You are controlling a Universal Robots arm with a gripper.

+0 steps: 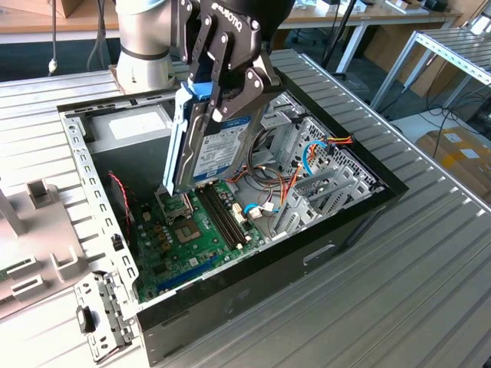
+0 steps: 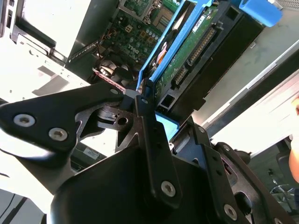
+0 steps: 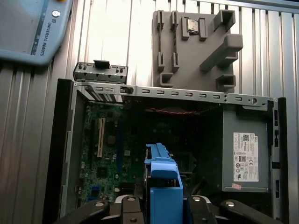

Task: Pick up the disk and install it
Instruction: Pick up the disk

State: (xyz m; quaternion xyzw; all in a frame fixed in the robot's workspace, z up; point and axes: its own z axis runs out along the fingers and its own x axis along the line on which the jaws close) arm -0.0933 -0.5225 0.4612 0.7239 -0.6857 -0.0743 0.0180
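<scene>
The disk [image 1: 205,149] hangs down from the gripper [image 1: 226,92]. It stands on its edge and tips a little. The gripper's fingers are closed in tight on the top end of the disk, so the disk is pinched and held up in the air. Holding it by the top likely leaves the low end free to go down first.

The blue rail [image 3: 161,177] on the disk's side sits right between the fingers in the first wrist view. The rails look made to slide and click into a slot.

Right under the gripper is the open computer case [image 1: 268,276]. Its lid is off, so the gripper can reach in from above. The low end of the disk is about level with the case's rim, still high over the green board [image 1: 192,234]. They do not touch.

Beside the gripper sit the grey power box [image 3: 245,154] and the metal drive cage [image 1: 326,176] with its orange wires [image 1: 288,184]. The disk is not in any slot yet.
</scene>
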